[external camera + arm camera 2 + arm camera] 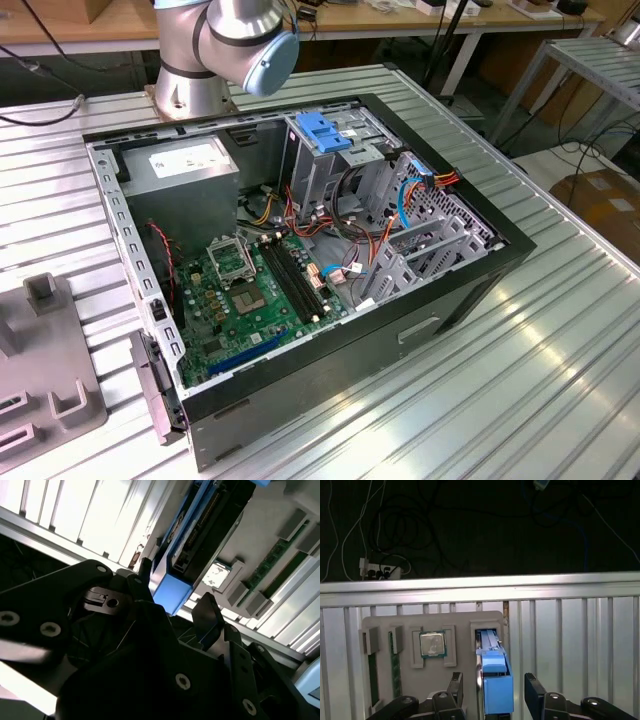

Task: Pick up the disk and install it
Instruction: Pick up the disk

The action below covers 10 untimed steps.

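Straddling the disk [496, 667], the released pincer [493, 685] has a finger on either side, not touching it. The disk stands on edge in the grey tray's [460, 620] slot. Pick-up looks in hand, calling for a centred clench.

A ribbed aluminium counter [540, 350] spreads across the exterior view, its slats catching bright light in pale streaks. Behind it runs a wooden counter [400, 22] on white legs. Toward the exterior view's right a smaller metal side table [600, 55] stands over a dark floor [490, 105], with a cardboard box [605, 200] nearby. In the first wrist view the floor beyond the aluminium counter's lit edge is dark, strewn with loose cables [420, 525] and a white power strip [380, 571].
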Tool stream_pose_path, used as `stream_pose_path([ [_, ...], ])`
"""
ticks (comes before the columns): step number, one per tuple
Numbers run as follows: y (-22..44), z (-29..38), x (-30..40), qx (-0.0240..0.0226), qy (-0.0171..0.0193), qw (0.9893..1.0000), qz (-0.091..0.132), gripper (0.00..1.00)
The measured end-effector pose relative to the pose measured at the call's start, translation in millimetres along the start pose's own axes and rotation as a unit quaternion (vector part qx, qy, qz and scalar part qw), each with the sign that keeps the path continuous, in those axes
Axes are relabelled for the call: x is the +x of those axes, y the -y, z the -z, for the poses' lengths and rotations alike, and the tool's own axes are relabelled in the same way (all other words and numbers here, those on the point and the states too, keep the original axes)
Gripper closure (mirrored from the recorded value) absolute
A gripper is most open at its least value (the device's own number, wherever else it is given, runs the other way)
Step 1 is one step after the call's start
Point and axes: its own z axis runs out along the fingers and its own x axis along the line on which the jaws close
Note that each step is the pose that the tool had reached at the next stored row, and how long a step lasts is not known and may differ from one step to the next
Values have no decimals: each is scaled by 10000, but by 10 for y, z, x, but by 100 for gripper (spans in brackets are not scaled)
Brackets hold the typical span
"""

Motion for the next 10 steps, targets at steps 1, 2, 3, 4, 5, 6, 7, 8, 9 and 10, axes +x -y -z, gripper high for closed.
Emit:
stream_pose_path([
  [1, 0, -11, -2, -15, -1, 10000, 0, 40],
  [2, -1, -22, -4, -35, 2, 10000, 0, 40],
  [3, -2, -46, -4, -49, 2, 10000, -1, 40],
  [4, -2, -64, -4, -60, 1, 10000, -1, 40],
  [5, -2, -84, -4, -73, 1, 10000, -1, 40],
  [6, -2, -101, -5, -82, 0, 10000, 0, 40],
  [7, 3, -125, -21, -88, -1, 10000, 0, 40],
  [8, 3, -146, -57, -88, 0, 10000, 0, 40],
  [9, 3, -156, -62, -87, 0, 10000, 0, 40],
  [10, 1, -156, -61, -88, 0, 10000, 0, 40],
])
